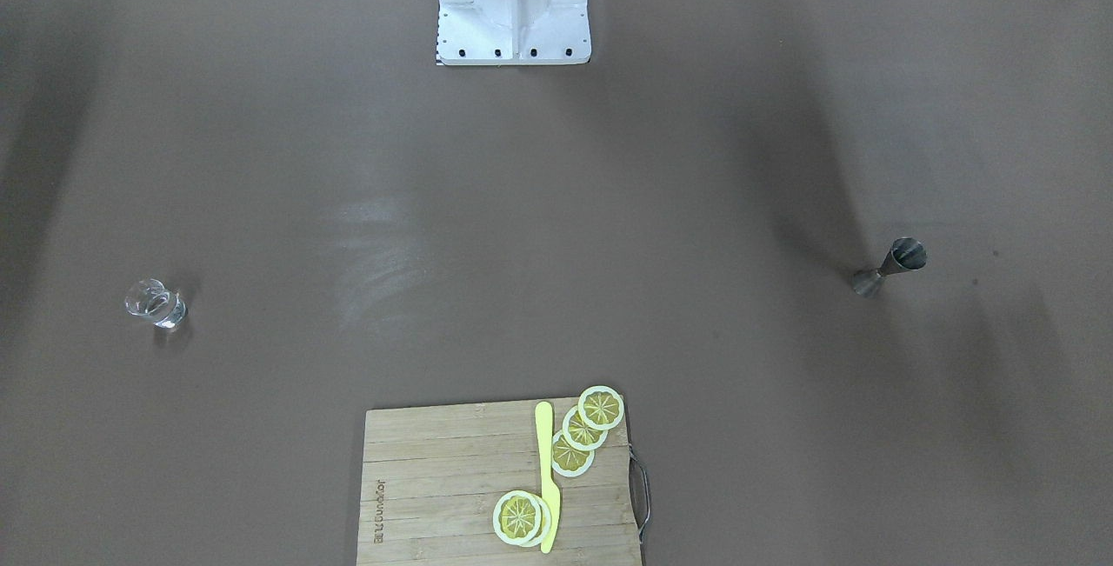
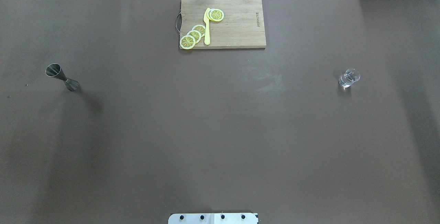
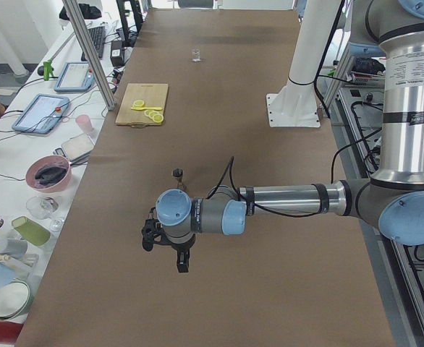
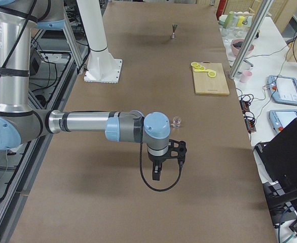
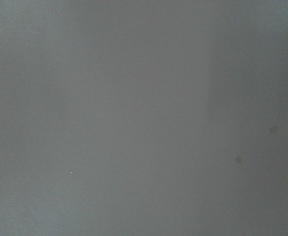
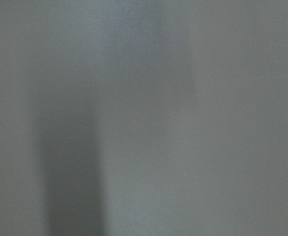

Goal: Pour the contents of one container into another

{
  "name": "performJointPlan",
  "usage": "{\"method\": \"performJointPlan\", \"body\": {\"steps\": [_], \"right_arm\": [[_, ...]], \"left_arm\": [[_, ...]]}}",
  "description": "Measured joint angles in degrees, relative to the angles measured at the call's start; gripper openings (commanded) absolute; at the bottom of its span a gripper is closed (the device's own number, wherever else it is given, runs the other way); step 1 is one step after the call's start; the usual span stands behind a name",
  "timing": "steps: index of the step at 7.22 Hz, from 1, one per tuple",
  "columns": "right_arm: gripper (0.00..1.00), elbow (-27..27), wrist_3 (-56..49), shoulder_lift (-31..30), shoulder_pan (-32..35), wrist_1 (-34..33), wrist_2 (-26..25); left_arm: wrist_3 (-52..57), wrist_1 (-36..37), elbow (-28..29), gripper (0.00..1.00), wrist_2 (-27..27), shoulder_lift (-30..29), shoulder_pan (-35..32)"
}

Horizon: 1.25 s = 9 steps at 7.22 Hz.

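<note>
A steel hourglass jigger (image 2: 62, 77) stands upright on the table's left side, also seen in the front view (image 1: 891, 266). A small clear glass (image 2: 349, 78) with liquid in it stands on the right side (image 1: 156, 302). My left gripper (image 3: 182, 264) shows only in the exterior left view, hanging over bare table nearer the camera than the jigger (image 3: 177, 174). My right gripper (image 4: 156, 174) shows only in the exterior right view, nearer the camera than the glass (image 4: 177, 121). I cannot tell whether either is open or shut. Both wrist views show only blurred table.
A wooden cutting board (image 2: 240, 28) lies at the far middle edge, carrying several lemon slices (image 2: 194, 35) and a yellow knife (image 2: 207, 28). The robot's white base (image 1: 513, 9) is at the near middle. Bowls, cups and tablets sit on a side bench (image 3: 49, 173).
</note>
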Motion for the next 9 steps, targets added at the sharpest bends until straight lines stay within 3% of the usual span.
{"method": "performJointPlan", "body": {"steps": [9], "right_arm": [[1.0, -0.24, -0.79, -0.01, 0.56, 0.11, -0.38]], "left_arm": [[-0.49, 0.04, -0.11, 0.98, -0.11, -0.26, 0.02]]}}
